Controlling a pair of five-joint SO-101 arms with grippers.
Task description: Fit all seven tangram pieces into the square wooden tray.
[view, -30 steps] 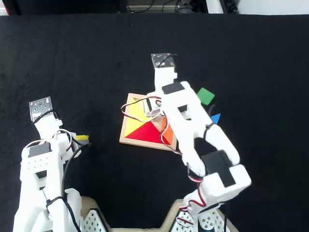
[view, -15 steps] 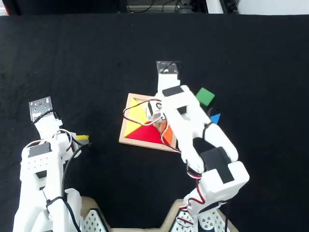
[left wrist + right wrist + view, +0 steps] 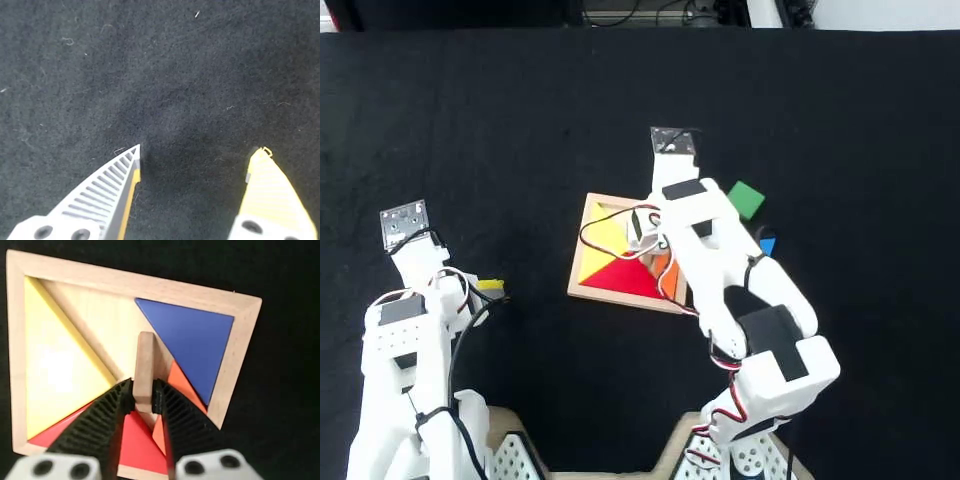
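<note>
The square wooden tray (image 3: pixel 130 282) holds a big yellow triangle (image 3: pixel 55 365), a big blue triangle (image 3: pixel 195 340), a red triangle (image 3: pixel 132 440) and an orange piece (image 3: pixel 182 385). My right gripper (image 3: pixel 143 385) is shut on a plain wood-coloured piece (image 3: pixel 145 360), held on edge over the bare middle of the tray. In the high view the right arm covers the tray's (image 3: pixel 595 205) right half. A green square (image 3: pixel 746 199) and a small blue triangle (image 3: pixel 767 244) lie on the cloth right of the tray. My left gripper (image 3: pixel 199 152) is open above bare black cloth, far left of the tray.
Black cloth covers the whole table. The left arm (image 3: pixel 405 330) stands at the near left, well apart from the tray. The right arm's base (image 3: pixel 770 400) is at the near edge, right of centre.
The right arm's wrist has shifted a little to the right and toward the near side over the tray. The left arm has not moved.
</note>
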